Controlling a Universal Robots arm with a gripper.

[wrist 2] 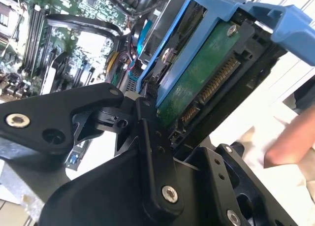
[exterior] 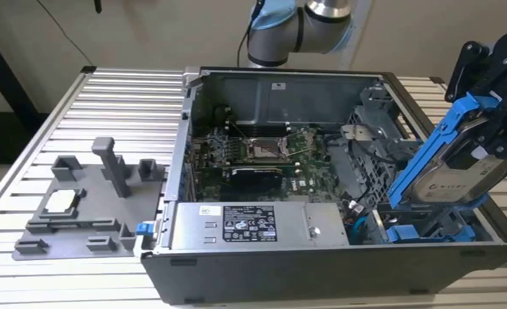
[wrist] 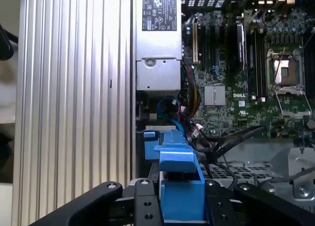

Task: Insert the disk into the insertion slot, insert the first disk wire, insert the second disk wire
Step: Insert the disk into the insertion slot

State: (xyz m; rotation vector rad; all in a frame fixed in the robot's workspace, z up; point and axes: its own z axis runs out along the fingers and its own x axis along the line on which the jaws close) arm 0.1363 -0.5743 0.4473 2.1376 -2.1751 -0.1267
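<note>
In the exterior view my gripper (exterior: 489, 132) is shut on the disk (exterior: 453, 172), a silver-grey drive in a blue frame. It hangs steeply tilted above the case's near right corner, and its lower end reaches toward the insertion slot (exterior: 382, 225) in the dark drive cage. A twin blue frame (exterior: 425, 233) sits in the cage beside that slot. The second wrist view shows the disk's green circuit board (wrist 2: 197, 83) and connector end between my black fingers (wrist 2: 147, 137). In the first wrist view the blue frame (wrist: 179, 186) sits between my fingers (wrist: 144, 204), over the cage.
The open computer case holds a motherboard (exterior: 262, 151) and a silver power-supply box (exterior: 245, 225). Blue and black cables (wrist: 170, 108) lie loose near the cage. A grey fixture plate (exterior: 81, 206) rests on the slatted table (exterior: 124, 96). A person's hand (wrist 2: 290, 142) is close by.
</note>
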